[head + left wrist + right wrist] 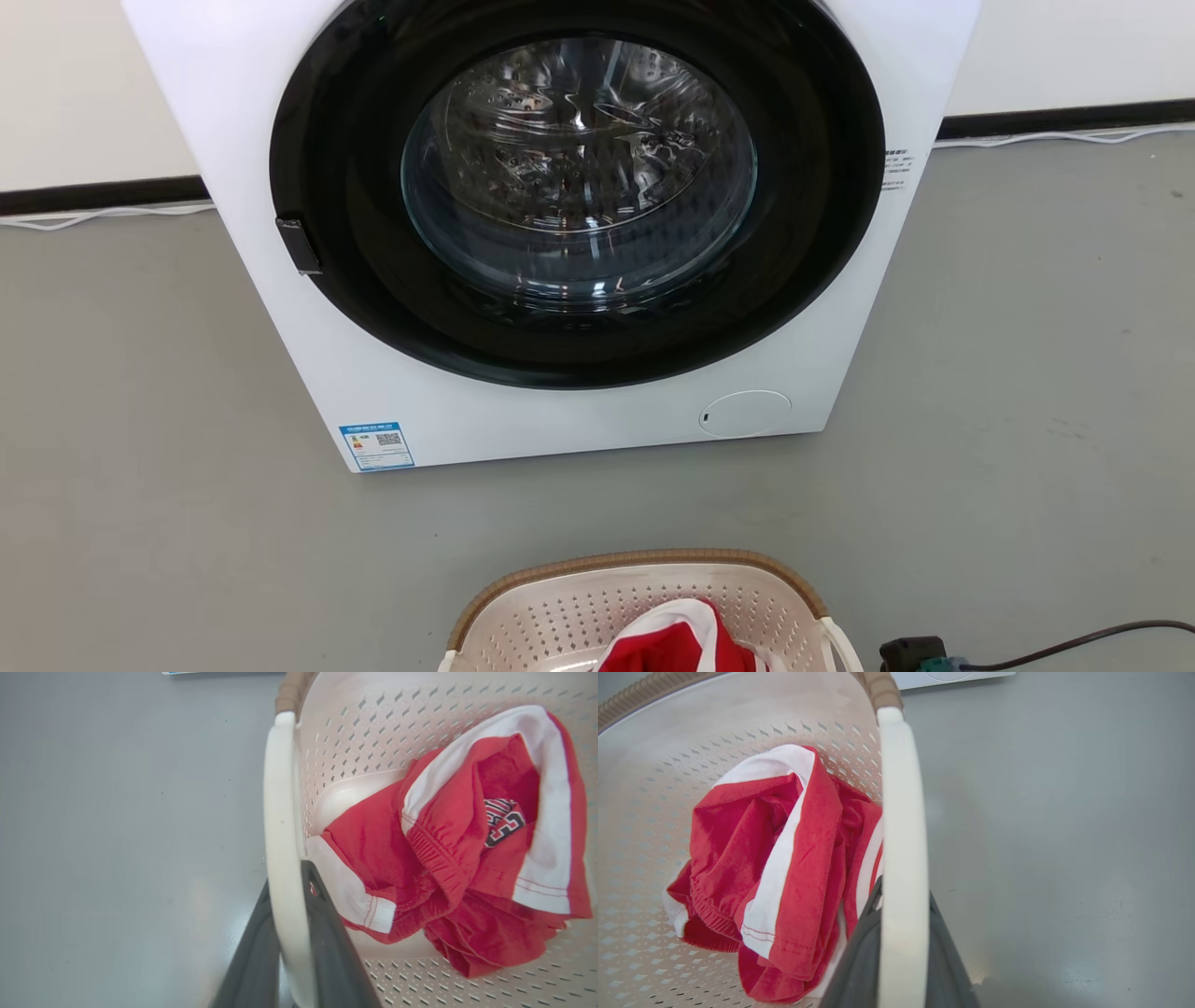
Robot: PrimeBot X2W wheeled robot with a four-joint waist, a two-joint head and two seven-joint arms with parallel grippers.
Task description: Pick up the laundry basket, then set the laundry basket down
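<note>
The laundry basket is low down right in front of the robot, a little way from the big white washing machine. Red and white sports clothes lie bunched up inside it.

The left gripper is squeezed tight on the white loop handle on the basket's left side, one dark finger on each side of it. The right gripper pinches the other white handle the same way. So both hands have the basket. I cannot tell if its bottom is on the grey floor or just off it.

What could go wrong? The handles are thin and smooth, and the fingers only nip a small bit of each one. A quick jerk could make a handle slide out, and that side would drop.

If one arm goes up or down faster than the other, the basket tips. Then the clothes slide to the low side and may spill over the brown rim.

If the arms pull apart or push together, the loops could bend or pop free.

A black part of the right arm, with a cable, is just beside the basket's right side. Pushing forward too far would bump the washing machine.
</note>
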